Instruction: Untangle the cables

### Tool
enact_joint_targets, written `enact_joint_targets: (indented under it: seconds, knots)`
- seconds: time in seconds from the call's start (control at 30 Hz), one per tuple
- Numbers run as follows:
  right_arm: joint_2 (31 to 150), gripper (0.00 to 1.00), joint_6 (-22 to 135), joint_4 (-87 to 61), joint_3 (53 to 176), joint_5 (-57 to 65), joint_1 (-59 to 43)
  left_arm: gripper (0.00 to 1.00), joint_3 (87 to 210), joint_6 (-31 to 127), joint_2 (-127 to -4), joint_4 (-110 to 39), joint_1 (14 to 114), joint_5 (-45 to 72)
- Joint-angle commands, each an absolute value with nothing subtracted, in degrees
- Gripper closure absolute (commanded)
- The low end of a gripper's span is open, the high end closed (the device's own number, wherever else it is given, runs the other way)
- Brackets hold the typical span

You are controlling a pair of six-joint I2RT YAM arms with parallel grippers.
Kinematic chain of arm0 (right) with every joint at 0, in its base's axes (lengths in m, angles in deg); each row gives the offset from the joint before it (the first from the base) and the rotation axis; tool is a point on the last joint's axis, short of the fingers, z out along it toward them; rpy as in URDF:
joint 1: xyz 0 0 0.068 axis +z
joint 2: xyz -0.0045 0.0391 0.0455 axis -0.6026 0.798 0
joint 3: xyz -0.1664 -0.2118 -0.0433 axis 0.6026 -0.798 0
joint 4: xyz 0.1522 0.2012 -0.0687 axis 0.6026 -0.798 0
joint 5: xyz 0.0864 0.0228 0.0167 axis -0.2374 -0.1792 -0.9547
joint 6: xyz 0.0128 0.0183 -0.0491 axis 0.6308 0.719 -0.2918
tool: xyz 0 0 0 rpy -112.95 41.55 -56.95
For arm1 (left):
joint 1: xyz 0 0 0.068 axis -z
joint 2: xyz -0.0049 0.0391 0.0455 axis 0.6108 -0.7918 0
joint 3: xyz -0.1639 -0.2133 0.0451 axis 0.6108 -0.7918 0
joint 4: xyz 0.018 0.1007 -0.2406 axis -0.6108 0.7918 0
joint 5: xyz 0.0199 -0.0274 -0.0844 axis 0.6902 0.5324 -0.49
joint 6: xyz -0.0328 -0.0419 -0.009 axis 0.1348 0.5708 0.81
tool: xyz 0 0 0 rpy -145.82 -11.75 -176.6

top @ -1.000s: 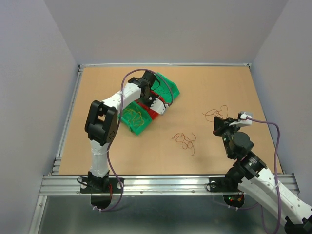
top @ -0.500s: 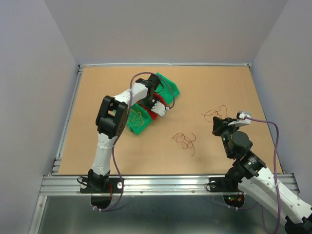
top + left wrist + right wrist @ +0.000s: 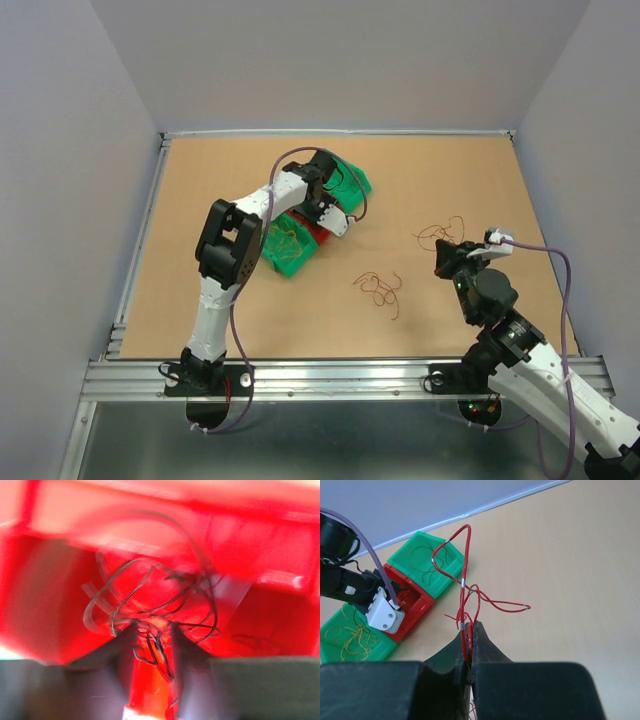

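Two clumps of cables (image 3: pixel 378 288) right of the red bin (image 3: pixel 422 607) looked light and springy, so grab single strands. Right gripper (image 3: pixel 469 647) pinched one; couldn't tell on left gripper (image 3: pixel 152 640).

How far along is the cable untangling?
Done: yellow wires sit in the near green bin, dark ones in the far green bin. In hand: the right pincer is shut on a red wire; the left pincer, open, is in the red bin over dark wires. Left: a reddish clump mid-table and strands by the right pincer.
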State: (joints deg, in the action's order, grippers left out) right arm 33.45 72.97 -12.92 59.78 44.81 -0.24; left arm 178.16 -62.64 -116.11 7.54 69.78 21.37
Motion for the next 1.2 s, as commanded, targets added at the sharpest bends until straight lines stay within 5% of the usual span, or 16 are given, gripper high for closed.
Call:
enact_joint_targets:
  seconds: [0.0, 0.13, 0.23, 0.6, 0.77, 0.87, 0.9, 1.0, 1.17]
  knots:
    - [32.38, 1.00, 72.05, -9.71, 61.59, 44.21, -0.41, 0.44, 178.40, -61.99, -107.76, 9.83, 69.90, 19.76]
    - [32.03, 0.99, 71.96, -9.71, 61.50, 43.95, -0.41, 0.43, 179.89, -61.38, -106.79, 11.68, 69.90, 20.99]
    - [31.94, 0.99, 71.96, -9.62, 61.50, 43.95, -0.41, 0.01, 180.77, -60.94, -106.26, 13.35, 69.90, 21.16]
    - [38.78, 0.97, 71.61, -9.71, 63.69, 39.22, -0.41, 0.01, 182.09, -59.36, -97.31, 12.92, 66.48, 10.72]
    - [47.14, 0.73, 72.75, -16.11, 68.00, 30.69, -0.41, 0.01, 174.82, -43.83, -86.51, -1.12, 65.15, 2.45]
    - [50.21, 0.33, 72.58, -18.14, 69.76, 25.51, -0.32, 0.01, 158.08, -26.45, -76.96, -27.22, 65.15, 2.44]
    - [51.09, 0.27, 72.31, -18.06, 70.02, 25.23, -0.23, 0.01, 154.53, -20.91, -74.56, -32.65, 65.15, 3.66]
    - [55.03, 0.19, 70.39, -14.13, 70.55, 22.96, -0.32, 0.01, 141.29, 0.28, -66.47, -52.31, 64.54, 9.38]
    - [64.09, 0.22, 67.04, -5.06, 73.54, 14.08, -0.32, 0.01, 126.73, 17.71, -59.68, -68.13, 62.43, 14.66]
